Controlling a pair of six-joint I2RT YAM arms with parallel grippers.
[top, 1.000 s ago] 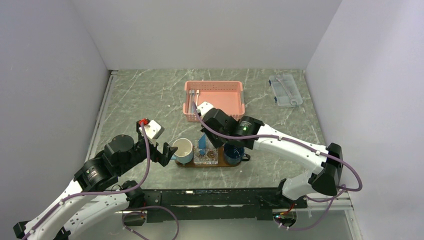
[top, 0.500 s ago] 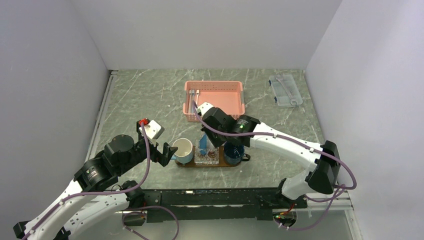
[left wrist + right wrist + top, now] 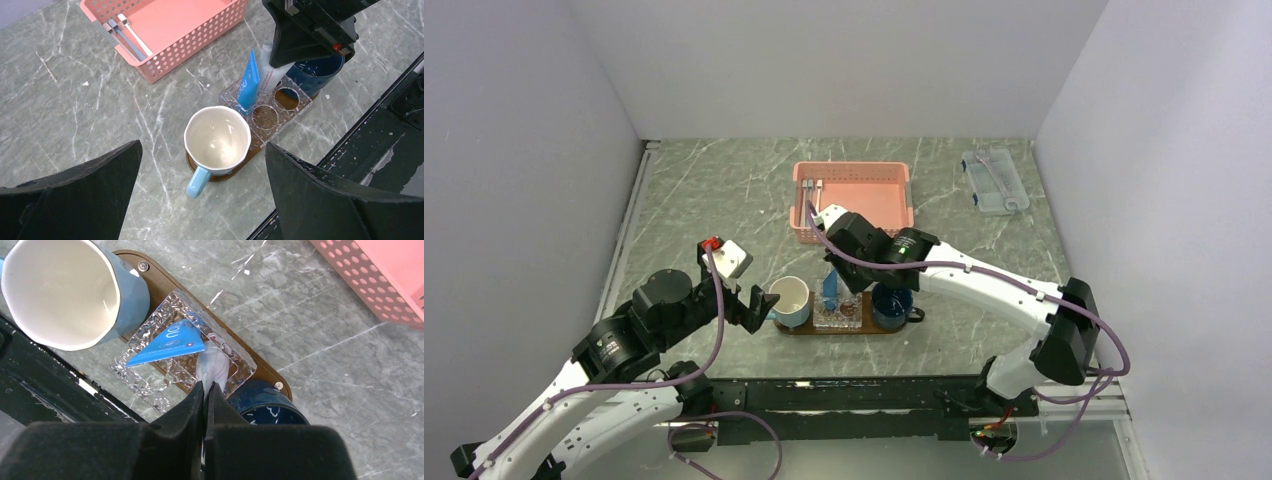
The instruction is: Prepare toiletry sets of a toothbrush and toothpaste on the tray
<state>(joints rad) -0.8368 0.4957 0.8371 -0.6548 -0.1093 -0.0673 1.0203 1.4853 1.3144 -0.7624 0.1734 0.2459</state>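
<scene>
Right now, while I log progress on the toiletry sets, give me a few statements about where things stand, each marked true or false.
1. The toothpaste stands in the clear holder on the tray. True.
2. The left gripper grips the light mug. False: its jaws are wide open, gripping nothing.
3. Toothbrushes lie in the pink basket. True.
4. The right gripper is open. False: it is shut on a pale tube over the holder.
5. The light mug holds a toothbrush. False: it is empty.
</scene>
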